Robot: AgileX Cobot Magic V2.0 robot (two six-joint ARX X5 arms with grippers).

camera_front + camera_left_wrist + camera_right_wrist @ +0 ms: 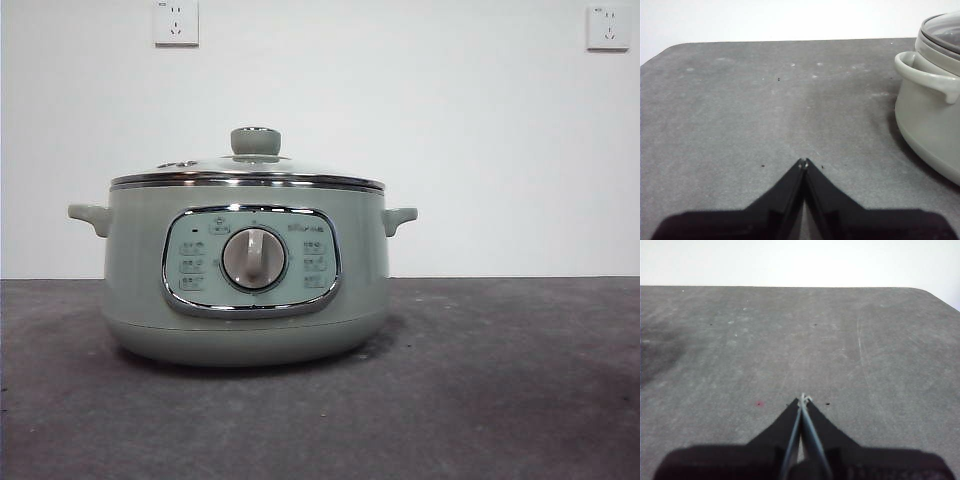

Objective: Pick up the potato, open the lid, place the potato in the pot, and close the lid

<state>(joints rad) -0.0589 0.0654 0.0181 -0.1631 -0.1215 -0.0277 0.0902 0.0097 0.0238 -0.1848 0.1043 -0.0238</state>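
Observation:
The pale sage-green pot (245, 275) stands on the dark table, its control panel and silver dial (254, 259) facing the front view. The glass lid (247, 176) with its pale-green knob (255, 140) sits shut on the pot. The potato is not in view. My left gripper (803, 162) is shut and empty over bare table, with the pot's side and one handle (927, 80) off to one side of it. My right gripper (803, 399) is shut and empty over bare table, away from the pot. Neither arm shows in the front view.
The grey table (500, 380) runs to a white wall with two sockets (176, 22). The table's rounded corners show in both wrist views (670, 50) (935, 292).

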